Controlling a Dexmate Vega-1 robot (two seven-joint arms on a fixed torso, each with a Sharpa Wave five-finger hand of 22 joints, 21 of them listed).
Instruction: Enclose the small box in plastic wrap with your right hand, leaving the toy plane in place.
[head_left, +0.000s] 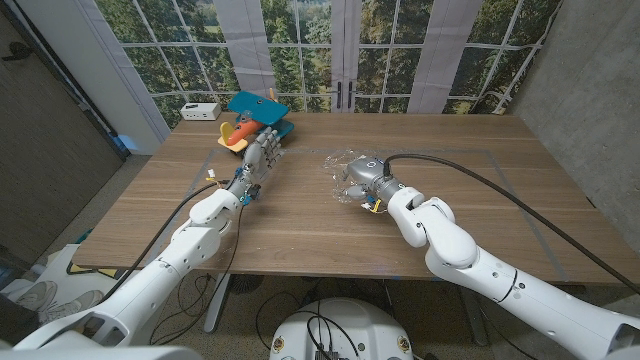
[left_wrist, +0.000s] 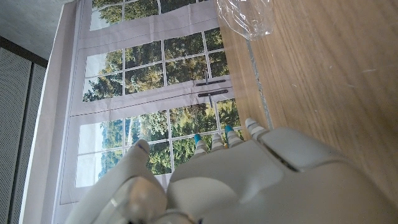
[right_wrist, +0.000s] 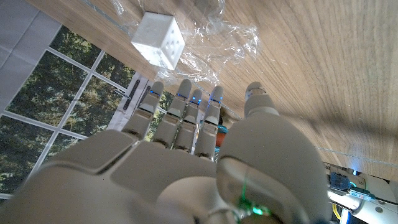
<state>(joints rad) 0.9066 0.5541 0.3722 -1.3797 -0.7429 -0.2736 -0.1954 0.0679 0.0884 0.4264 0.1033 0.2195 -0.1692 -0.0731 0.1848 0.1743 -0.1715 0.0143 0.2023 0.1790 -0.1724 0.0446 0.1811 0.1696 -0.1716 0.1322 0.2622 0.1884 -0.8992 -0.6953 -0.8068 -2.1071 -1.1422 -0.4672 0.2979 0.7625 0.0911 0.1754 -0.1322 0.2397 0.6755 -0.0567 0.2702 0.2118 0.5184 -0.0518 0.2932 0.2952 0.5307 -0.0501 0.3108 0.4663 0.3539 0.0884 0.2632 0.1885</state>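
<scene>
While the right hand (right_wrist: 186, 168) is hovering just beside the plastic wrap (right_wrist: 211, 37) with fingers apart and holding nothing, the small box (right_wrist: 158, 40) is sitting on that crumpled sheet near the table's middle, its top and sides looking bare. Judging by this, the wrapping is hardly beginning. Meanwhile the left hand (head_left: 262, 152) is waiting beside the toy plane (head_left: 255, 118), fingers extended and empty.

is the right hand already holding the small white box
No, in the right wrist view the small box sits on the plastic wrap on the table, beyond the right hand's fingertips, untouched.
</scene>
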